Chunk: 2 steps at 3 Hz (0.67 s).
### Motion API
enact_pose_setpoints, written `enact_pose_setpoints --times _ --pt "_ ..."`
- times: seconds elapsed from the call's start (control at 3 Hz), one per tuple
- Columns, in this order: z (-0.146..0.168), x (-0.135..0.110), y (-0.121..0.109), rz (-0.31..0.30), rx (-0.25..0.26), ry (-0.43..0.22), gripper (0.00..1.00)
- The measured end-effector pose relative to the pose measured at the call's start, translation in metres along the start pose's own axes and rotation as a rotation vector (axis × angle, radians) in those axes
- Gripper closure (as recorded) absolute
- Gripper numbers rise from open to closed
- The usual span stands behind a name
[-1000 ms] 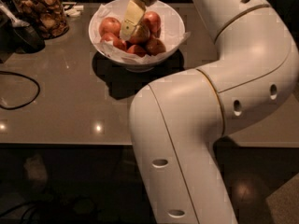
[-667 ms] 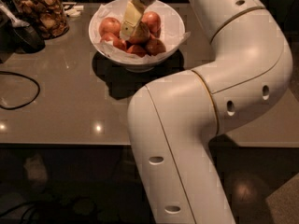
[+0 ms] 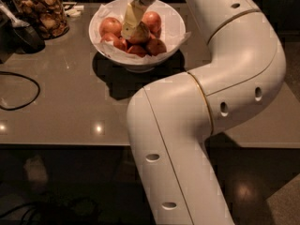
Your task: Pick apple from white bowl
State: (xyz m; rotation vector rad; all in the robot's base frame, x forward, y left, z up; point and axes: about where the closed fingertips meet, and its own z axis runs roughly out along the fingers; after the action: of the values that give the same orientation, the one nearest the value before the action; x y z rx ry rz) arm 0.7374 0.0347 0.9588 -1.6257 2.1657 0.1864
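Gripper (image 3: 131,30) in glossy round white bowl (image 3: 140,63), golden-orange apple (image 3: 143,33) just beside; grip cannot be told. Risk: round skin slips free.

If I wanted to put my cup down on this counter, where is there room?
The widest bare patch of counter lies in front of the white bowl, between the black cable and the robot arm. The back is crowded: the glass jar at left, and the gripper among the apples in the bowl.
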Motion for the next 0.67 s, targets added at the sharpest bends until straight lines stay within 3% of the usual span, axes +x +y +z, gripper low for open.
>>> enact_pose_setpoints --times 0.67 --pt "0.0058 0.0060 -0.0064 0.014 0.006 0.009 0.30"
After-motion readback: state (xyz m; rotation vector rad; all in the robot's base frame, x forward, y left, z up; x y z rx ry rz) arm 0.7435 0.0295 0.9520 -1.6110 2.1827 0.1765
